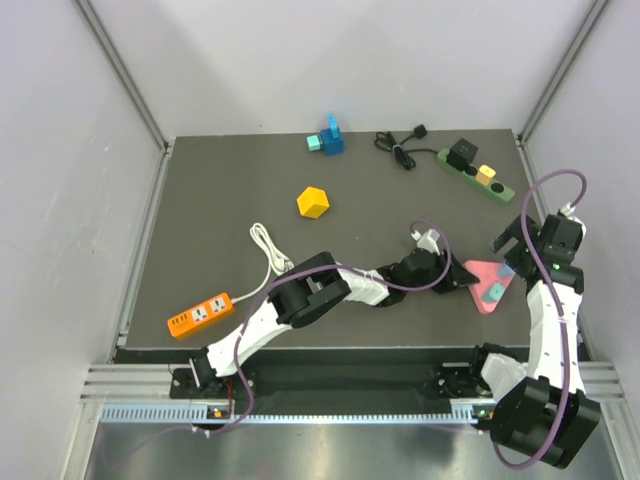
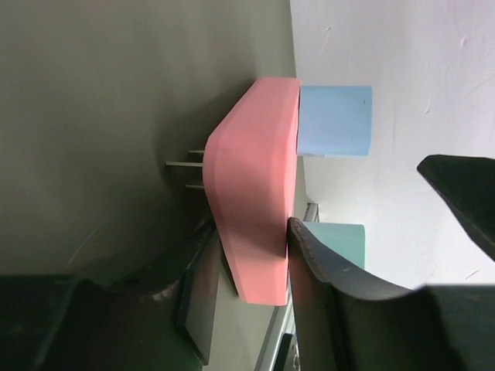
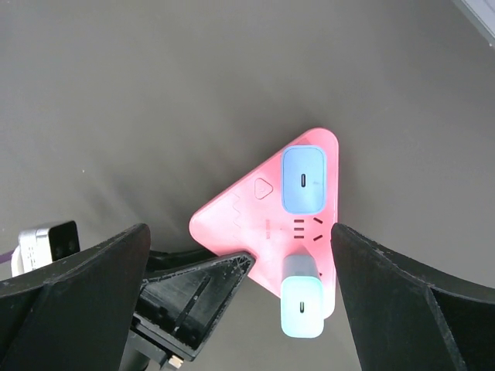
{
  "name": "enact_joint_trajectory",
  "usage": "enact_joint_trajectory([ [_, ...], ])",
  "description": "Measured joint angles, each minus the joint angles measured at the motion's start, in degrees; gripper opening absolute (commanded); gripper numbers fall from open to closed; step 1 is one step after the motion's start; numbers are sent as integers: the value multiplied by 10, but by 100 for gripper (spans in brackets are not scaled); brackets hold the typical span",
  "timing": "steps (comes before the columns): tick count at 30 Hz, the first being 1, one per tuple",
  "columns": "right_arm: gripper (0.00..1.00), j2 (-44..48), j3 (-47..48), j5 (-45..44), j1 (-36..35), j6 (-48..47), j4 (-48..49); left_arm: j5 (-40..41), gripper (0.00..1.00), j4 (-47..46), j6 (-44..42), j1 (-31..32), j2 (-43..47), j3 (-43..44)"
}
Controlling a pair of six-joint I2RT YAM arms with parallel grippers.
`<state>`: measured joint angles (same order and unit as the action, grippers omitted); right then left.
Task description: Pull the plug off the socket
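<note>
A long green strip lies at the table's far right with a black plug block (image 1: 461,155) and a yellow one (image 1: 485,173) standing in it; both grippers are far from it. Nearer, the socket, a pink triangular power block (image 1: 484,270) (image 3: 267,220) (image 2: 251,178), carries a blue charger (image 3: 304,179) (image 2: 335,120) and a pale teal charger (image 3: 302,305) (image 2: 340,239). My left gripper (image 1: 455,277) (image 2: 255,232) is shut on the pink block's left corner, one finger on top and one beneath. My right gripper (image 1: 510,250) (image 3: 240,229) hangs open above the block, fingers straddling it.
An orange power strip (image 1: 200,313) with a white cable (image 1: 268,248) lies front left. A yellow block (image 1: 313,202) sits mid-table and blue blocks (image 1: 327,139) at the back. The green strip's black cable (image 1: 400,148) coils behind. The pink block lies close to the right table edge.
</note>
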<state>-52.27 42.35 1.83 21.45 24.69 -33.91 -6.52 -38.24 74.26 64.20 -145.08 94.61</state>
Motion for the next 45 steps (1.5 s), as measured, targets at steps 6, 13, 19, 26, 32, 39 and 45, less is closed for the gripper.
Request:
enact_joint_trajectory([
  [6, 100, -7, 0, -3, -1, 0, 2, 7, 1, -8, 8, 2, -2, 2],
  [13, 100, -16, -8, -2, -14, -7, 10, 33, 0, -38, 3, 4, 45, -87],
  [19, 91, -26, -26, 11, -25, -7, 23, 50, 0, -54, -9, 3, 91, -160],
  [26, 84, -69, -50, 45, -30, -7, 43, 57, 0, -61, -8, -1, 112, -195],
  [32, 79, -95, -56, 59, -30, -12, 60, 38, 0, -87, 7, -14, 113, -219],
  [39, 73, -117, -70, 75, -31, -17, 92, 25, 0, -92, 9, -20, 113, -223],
  [45, 64, -120, -82, 83, -31, -19, 107, 23, 0, -90, 11, -21, 113, -223],
])
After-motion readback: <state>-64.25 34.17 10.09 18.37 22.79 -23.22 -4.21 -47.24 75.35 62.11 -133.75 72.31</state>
